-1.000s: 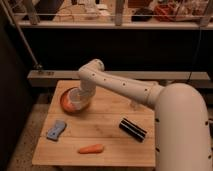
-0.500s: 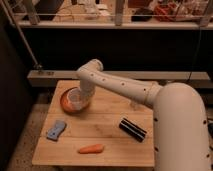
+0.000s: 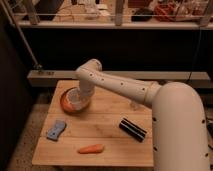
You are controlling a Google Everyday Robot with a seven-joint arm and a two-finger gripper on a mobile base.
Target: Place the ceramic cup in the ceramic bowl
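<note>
The orange-terracotta ceramic bowl (image 3: 66, 104) sits at the back left of the wooden table (image 3: 110, 137). The white ceramic cup (image 3: 75, 99) shows inside the bowl, partly covered by the arm's end. My gripper (image 3: 81, 95) reaches down from the white arm right over the bowl, at the cup. I cannot tell whether it grips the cup or whether the cup rests on the bowl's bottom.
A blue flat object (image 3: 56, 129) lies at the table's left front. An orange carrot (image 3: 91, 148) lies near the front edge. A black cylinder (image 3: 132, 129) lies right of centre. My large white arm (image 3: 175, 125) covers the table's right side.
</note>
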